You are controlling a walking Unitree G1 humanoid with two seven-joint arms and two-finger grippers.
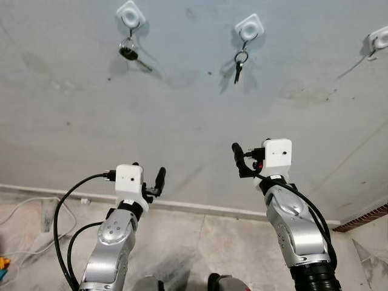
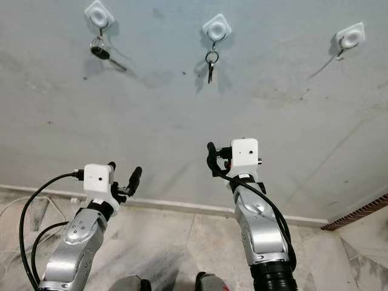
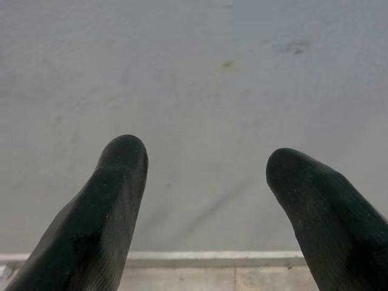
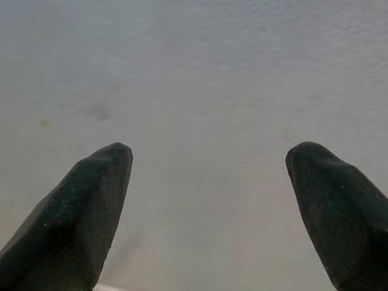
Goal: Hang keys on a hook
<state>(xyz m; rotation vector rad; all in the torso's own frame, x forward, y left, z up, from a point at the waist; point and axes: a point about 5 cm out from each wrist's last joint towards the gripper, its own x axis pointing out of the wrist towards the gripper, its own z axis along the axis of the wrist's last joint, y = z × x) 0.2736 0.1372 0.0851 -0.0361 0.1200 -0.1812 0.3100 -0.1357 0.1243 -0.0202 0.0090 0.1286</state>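
Note:
Three white hooks are fixed high on the grey wall. From the left hook (image 1: 130,13) hangs a key bunch (image 1: 129,50) with a dark fob. A single dark key on a ring (image 1: 240,63) hangs from the middle hook (image 1: 249,27). The right hook (image 2: 350,36) carries no keys that I can make out. Both arms are raised toward the wall, well below the hooks. My left gripper (image 1: 150,176) is open and holds nothing; its fingers (image 3: 115,200) face bare wall. My right gripper (image 1: 245,159) sits below the middle hook, open and holding nothing, its fingers (image 4: 91,200) also facing wall.
A pale skirting strip (image 1: 200,207) runs along the wall's foot above a tiled floor (image 1: 200,248). Black cables (image 1: 63,212) loop from my left arm, and a white cord (image 1: 24,209) lies on the floor at left. A brick-coloured edge (image 1: 364,218) shows at right.

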